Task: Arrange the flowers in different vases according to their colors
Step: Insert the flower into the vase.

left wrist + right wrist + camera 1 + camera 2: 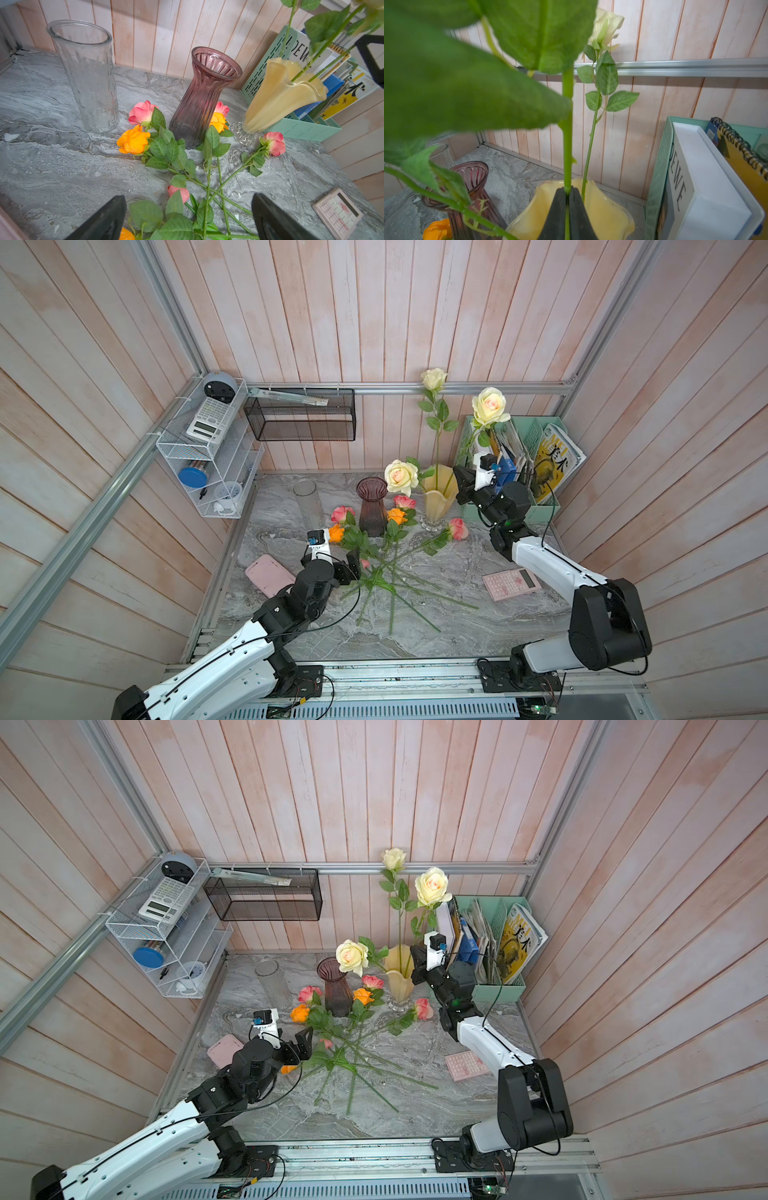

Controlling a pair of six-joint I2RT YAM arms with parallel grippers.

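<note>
1. The right gripper is clamped on the stem of a cream long-stemmed rose, just above the mouth of the pale yellow wavy-rimmed vase.
2. The stem stands nearly upright, running down into the vase; release looks next.
3. The left gripper, jaws wide apart, hangs over orange and pink roses lying on the grey marbled tabletop, nearer them.

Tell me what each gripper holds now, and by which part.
The right gripper pinches a cream rose by its stem, near the yellow vase's rim. The left gripper is open and holds nothing.
</note>
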